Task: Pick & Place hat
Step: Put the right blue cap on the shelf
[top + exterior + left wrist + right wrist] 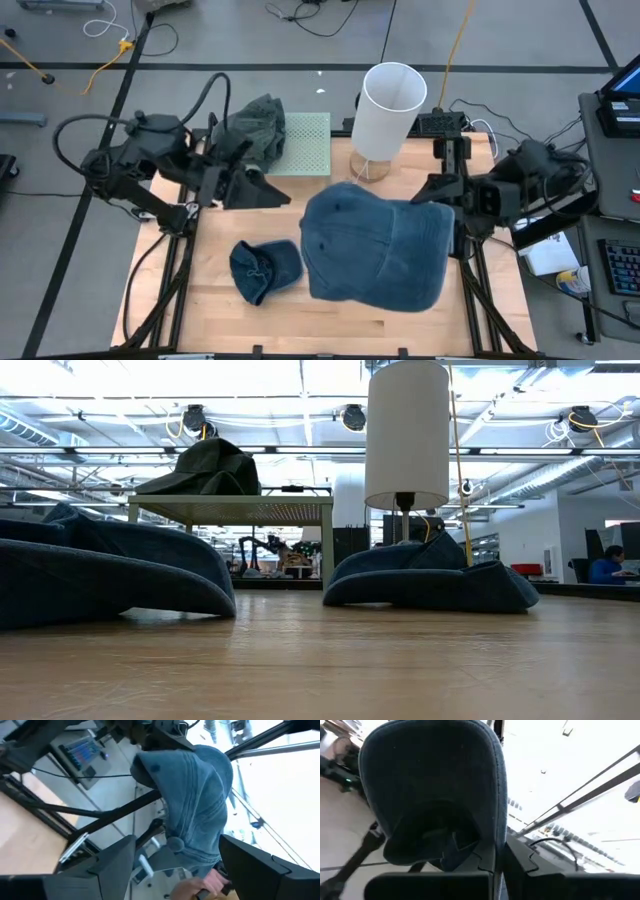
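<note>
The large blue hat (375, 250) hangs high above the desk (330, 310) from the right tool (447, 222), its brim gripped in that tool. The left tool (262, 190), fingers spread wide and empty, sits farther off.

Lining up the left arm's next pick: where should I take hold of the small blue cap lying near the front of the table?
Probably by the small blue cap's rim, coming straight down from above. It lies low and crumpled on the table, so the raised fabric edge is the likeliest part for the fingers to pinch. The large blue hat hangs high in the right tool on one side, so approach from the other.
</note>
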`<state>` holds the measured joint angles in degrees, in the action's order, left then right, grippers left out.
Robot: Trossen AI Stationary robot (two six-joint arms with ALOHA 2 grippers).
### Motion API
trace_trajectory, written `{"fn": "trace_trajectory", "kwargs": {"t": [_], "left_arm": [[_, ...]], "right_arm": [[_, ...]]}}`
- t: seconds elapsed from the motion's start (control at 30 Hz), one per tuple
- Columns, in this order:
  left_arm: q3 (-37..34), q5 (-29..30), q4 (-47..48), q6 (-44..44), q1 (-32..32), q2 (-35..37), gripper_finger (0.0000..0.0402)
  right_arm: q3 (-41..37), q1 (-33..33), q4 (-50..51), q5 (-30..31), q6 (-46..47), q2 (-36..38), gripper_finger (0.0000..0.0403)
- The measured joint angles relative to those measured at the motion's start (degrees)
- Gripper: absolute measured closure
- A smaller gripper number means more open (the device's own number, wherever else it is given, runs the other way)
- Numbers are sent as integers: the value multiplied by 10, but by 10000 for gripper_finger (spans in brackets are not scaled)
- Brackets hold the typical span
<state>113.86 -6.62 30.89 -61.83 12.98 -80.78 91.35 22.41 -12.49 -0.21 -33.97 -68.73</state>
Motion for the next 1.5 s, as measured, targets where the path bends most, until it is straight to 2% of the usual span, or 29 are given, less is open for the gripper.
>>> {"fn": "trace_trajectory", "kwargs": {"t": [0.23,0.6,0.77,1.03,1.5], "left_arm": [[0,-26,-20,-18,-5,-21,108],[0,-113,-159,-48,-19,-75,108],[0,-112,-164,-56,-21,-74,113],[0,-117,-217,-73,-25,-72,188],[0,-148,-217,-79,-25,-73,331]], "right_arm": [[0,0,-15,0,-14,0,398],[0,0,-14,1,-14,0,398],[0,0,-14,1,-12,0,398],[0,0,-10,4,-21,0,395],[0,0,1,6,-32,1,392]]}}
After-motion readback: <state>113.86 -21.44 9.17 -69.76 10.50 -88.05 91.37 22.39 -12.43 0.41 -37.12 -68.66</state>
